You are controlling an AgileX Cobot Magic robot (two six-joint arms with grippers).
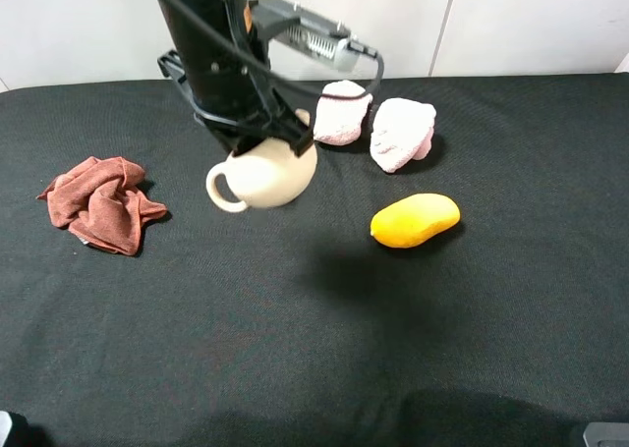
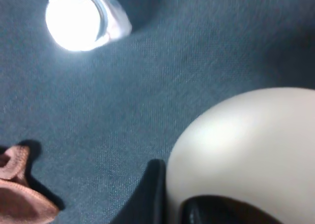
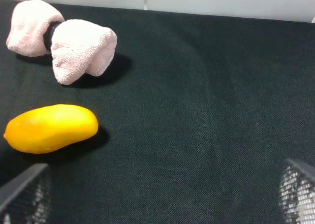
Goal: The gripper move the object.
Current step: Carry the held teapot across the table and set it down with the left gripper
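Transport seemed to be the step in hand: my left hand (image 1: 267,133) was clamped on the rim of the teapot (image 1: 263,172), with one black jaw outside the wall in the left wrist view and the other apparently down in the brown mouth. The pot hung directly under the hand, its handle toward the red cloth (image 1: 98,203); whether it was clear of the table (image 1: 295,368) I could not tell. My right hand (image 3: 157,194) sat wide open, holding nothing. Next, I judged, came a steady carry with a firm grip, staying clear of the pink towels (image 1: 401,133) and yellow fruit (image 1: 415,219) off to the hand's other side.
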